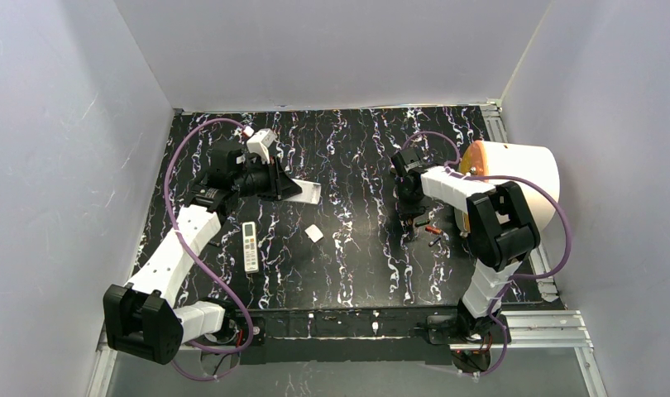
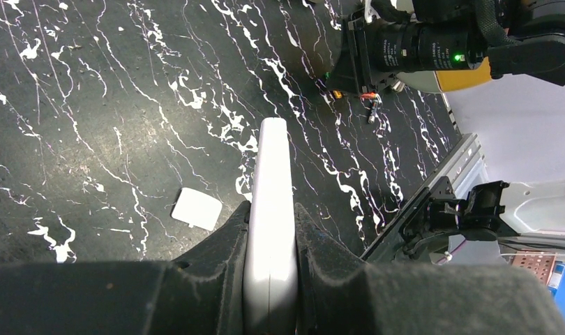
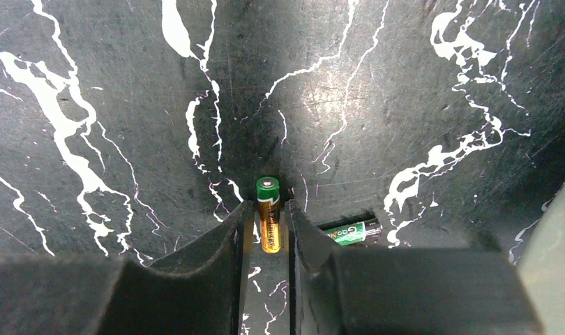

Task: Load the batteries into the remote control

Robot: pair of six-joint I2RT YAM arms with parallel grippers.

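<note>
My left gripper [image 1: 292, 188] [image 2: 271, 213] is shut on a white remote control [image 1: 308, 193] [image 2: 273, 160], held edge-on above the table at the left rear. Its white battery cover [image 1: 314, 233] [image 2: 196, 208] lies loose on the table. My right gripper [image 1: 415, 217] [image 3: 266, 207] is down at the table, nearly shut. A gold battery with a green tip [image 3: 268, 220] lies between its fingers with thin gaps on both sides. A green battery [image 3: 353, 232] lies just right of it, partly hidden by the finger. More batteries [image 1: 433, 233] [image 2: 369, 105] lie beside that gripper.
A second white remote with buttons [image 1: 250, 246] lies face up near the left arm. A white tub with an orange inside [image 1: 514, 178] lies on its side at the right edge, behind the right arm. White walls close in the black marbled table [image 1: 356, 273].
</note>
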